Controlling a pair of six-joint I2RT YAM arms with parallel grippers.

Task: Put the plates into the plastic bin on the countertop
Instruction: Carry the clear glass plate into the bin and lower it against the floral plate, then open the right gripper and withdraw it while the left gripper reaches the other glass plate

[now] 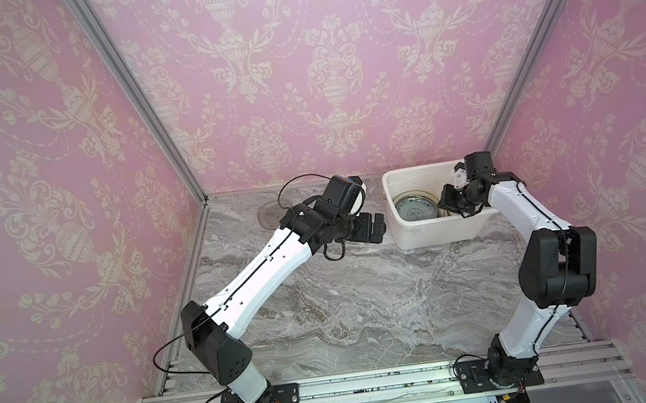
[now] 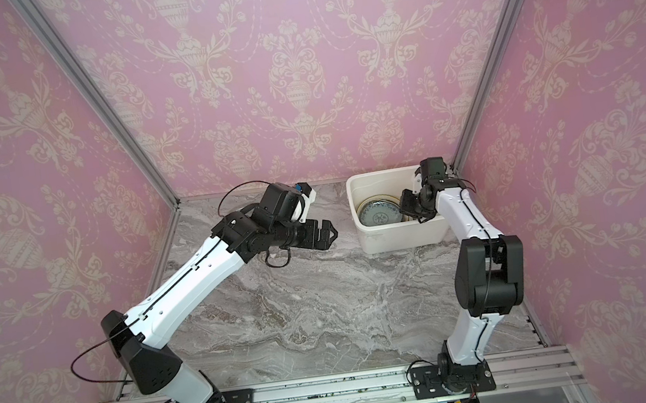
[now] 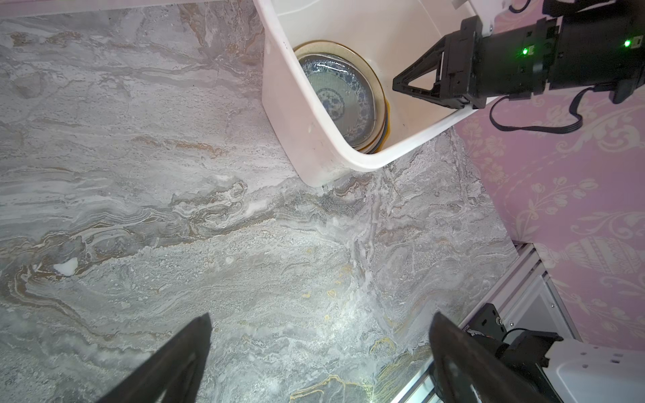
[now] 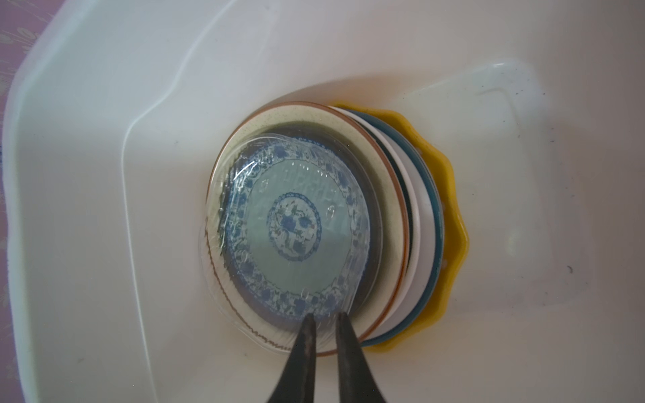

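Observation:
The white plastic bin [image 1: 390, 186] [image 2: 353, 190] stands at the back right of the grey marble countertop [image 1: 345, 292]. A stack of plates [image 1: 414, 208] [image 2: 377, 214] [image 3: 335, 97] lies in it. A clear glass plate [image 4: 223, 307] is on top, over a blue-patterned plate [image 4: 293, 226]. A yellow scalloped plate [image 4: 450, 209] is at the bottom. My right gripper [image 4: 326, 315] [image 1: 448, 206] reaches into the bin. Its fingertips stand a narrow gap apart at the clear plate's rim. My left gripper [image 3: 321, 335] [image 1: 379, 227] hovers wide open and empty left of the bin. Another clear plate [image 1: 270, 213] lies at the back left.
The bin wall [image 3: 314, 139] stands close beside my left gripper. Pink patterned walls close in the back and both sides. An aluminium rail [image 1: 378, 388] with both arm bases runs along the front edge.

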